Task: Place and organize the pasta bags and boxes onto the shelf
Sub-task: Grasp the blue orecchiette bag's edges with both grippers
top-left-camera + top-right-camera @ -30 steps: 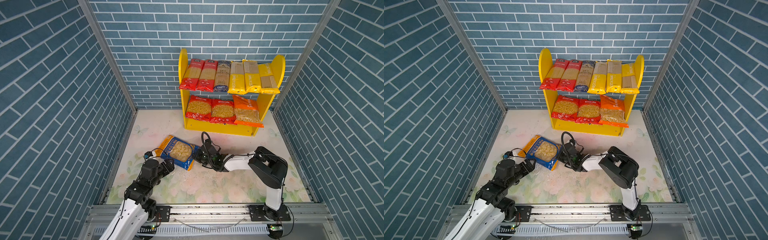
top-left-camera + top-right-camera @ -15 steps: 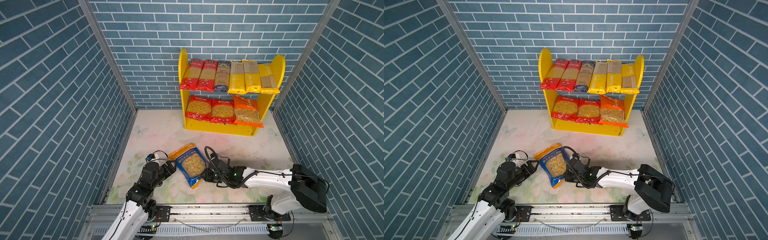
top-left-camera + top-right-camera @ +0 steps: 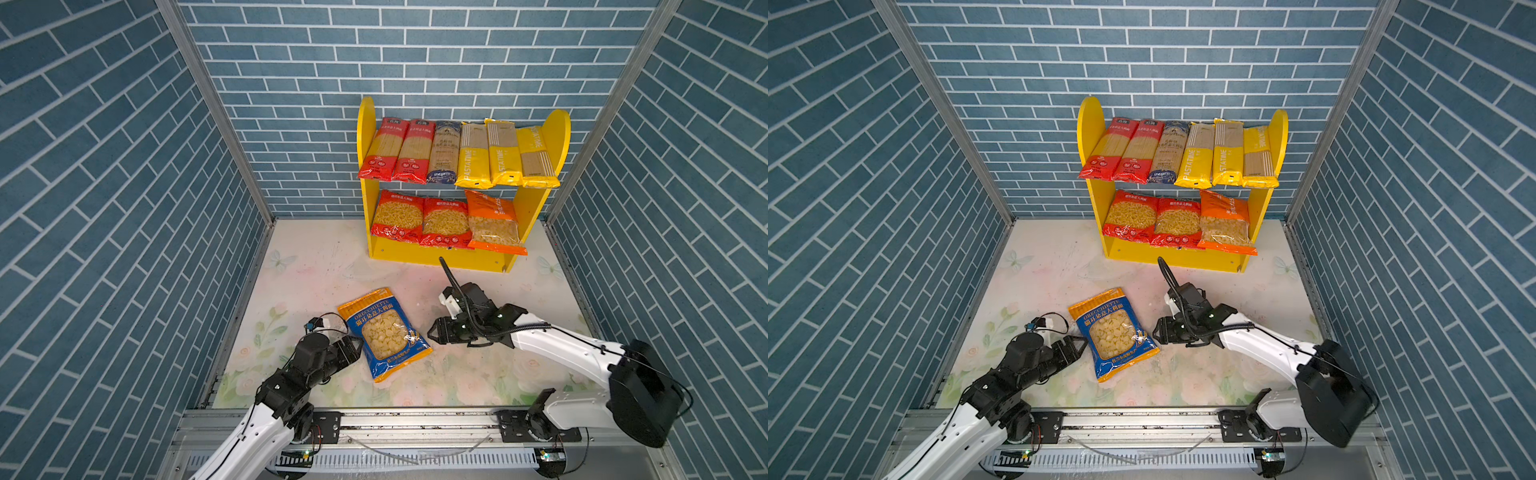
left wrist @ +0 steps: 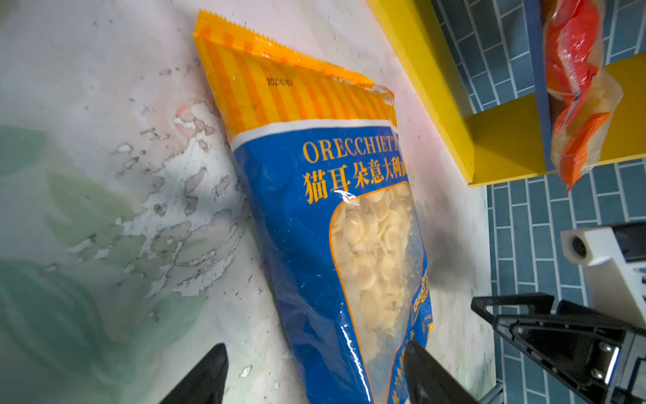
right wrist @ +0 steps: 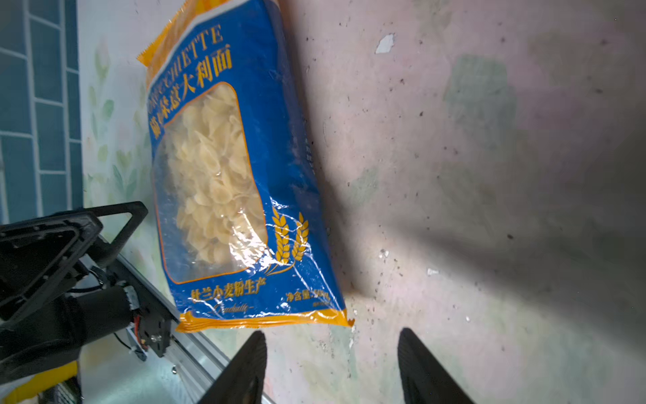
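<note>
A blue and orange orecchiette bag [image 3: 384, 334] [image 3: 1113, 332] lies flat on the floral mat, between my two grippers. My left gripper [image 3: 352, 347] [image 4: 314, 353] is open at the bag's left edge, and in the left wrist view the bag [image 4: 332, 227] runs between its fingers. My right gripper [image 3: 432, 334] [image 5: 332, 335] is open just right of the bag [image 5: 223, 175], with only bare mat between its fingers. The yellow shelf [image 3: 436, 257] [image 3: 1175, 259] stands at the back. It holds several spaghetti packs [image 3: 457, 153] on top and three short-pasta bags [image 3: 444, 222] below.
Blue brick walls [image 3: 104, 208] close in the left, right and back sides. A metal rail [image 3: 415, 419] with both arm bases runs along the front edge. The right arm's cable [image 3: 451, 278] loops up in front of the shelf's base.
My right gripper dragged the blue bag toward the front, turned it, then opened and drew back to the right. My left gripper has come up to the bag's left edge.
</note>
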Controlling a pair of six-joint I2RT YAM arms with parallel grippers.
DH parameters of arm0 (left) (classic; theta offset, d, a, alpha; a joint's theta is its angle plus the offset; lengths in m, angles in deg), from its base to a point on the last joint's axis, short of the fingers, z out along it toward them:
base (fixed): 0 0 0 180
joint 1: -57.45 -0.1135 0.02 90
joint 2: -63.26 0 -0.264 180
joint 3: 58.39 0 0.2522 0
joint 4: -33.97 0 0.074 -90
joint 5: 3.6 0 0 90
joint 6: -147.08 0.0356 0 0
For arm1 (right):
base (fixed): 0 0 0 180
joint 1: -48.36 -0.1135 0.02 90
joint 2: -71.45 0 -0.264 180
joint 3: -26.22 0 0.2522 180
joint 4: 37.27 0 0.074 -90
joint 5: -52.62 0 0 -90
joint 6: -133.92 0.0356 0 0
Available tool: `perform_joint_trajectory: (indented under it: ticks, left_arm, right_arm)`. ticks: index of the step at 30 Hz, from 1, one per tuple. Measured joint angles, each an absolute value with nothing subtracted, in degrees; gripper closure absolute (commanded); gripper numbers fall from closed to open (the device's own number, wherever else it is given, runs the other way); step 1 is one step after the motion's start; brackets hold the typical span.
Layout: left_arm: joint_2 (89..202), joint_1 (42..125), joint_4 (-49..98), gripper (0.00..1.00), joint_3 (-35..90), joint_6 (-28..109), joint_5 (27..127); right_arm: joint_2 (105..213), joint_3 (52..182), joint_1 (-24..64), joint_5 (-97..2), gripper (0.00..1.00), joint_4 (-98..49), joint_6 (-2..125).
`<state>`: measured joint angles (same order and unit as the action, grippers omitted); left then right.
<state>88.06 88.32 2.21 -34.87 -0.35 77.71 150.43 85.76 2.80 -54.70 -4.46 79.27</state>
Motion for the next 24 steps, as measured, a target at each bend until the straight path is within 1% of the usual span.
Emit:
perform_joint_trajectory:
  ticks: [4, 9, 10, 11, 13, 14, 16, 19, 22, 24]
  left_arm:
    - [95.7, 89.4, 9.9, 0.24, -36.2, -1.2, 77.8]
    - [109.1, 89.4, 23.8, 0.28, -37.6, -1.9, 77.3]
    - [111.2, 89.4, 26.4, 0.31, -37.6, -1.8, 77.1]
    - [112.8, 89.4, 28.4, 0.34, -37.5, -1.7, 77.1]
    - [116.1, 89.4, 31.8, 0.43, -37.5, -1.2, 77.1]
    - [117.3, 89.4, 33.0, 0.46, -37.5, -1.0, 77.1]
    - [119.1, 89.5, 34.8, 0.55, -37.5, -0.5, 77.1]
    - [120.3, 89.5, 35.4, 0.68, -37.2, 0.6, 77.5]
    - [120.9, 89.5, 34.1, 0.78, -35.4, 3.0, 77.9]
    - [121.6, 89.5, 33.3, 0.83, -33.7, 4.8, 78.0]
  right_arm:
    - [158.6, 90.0, 3.4, -55.5, 0.39, -7.2, 74.6]
    - [170.0, 96.4, 3.4, -59.4, 0.44, -13.2, 73.1]
    - [171.8, 97.3, 3.4, -60.1, 0.46, -14.5, 73.0]
    - [173.3, 97.7, 3.3, -60.8, 0.48, -15.6, 73.0]
    - [175.6, 98.3, 3.1, -62.6, 0.58, -18.1, 73.1]
    - [176.4, 98.4, 3.0, -63.5, 0.63, -19.3, 73.1]
    - [176.8, 98.3, 2.8, -65.0, 0.76, -21.2, 73.6]
    - [176.8, 98.1, 2.9, -65.6, 0.90, -24.3, 74.6]
    - [176.1, 95.9, 3.1, -65.3, 0.98, -29.0, 75.2]
    - [175.2, 94.3, 3.3, -64.8, 1.00, -30.6, 75.7]
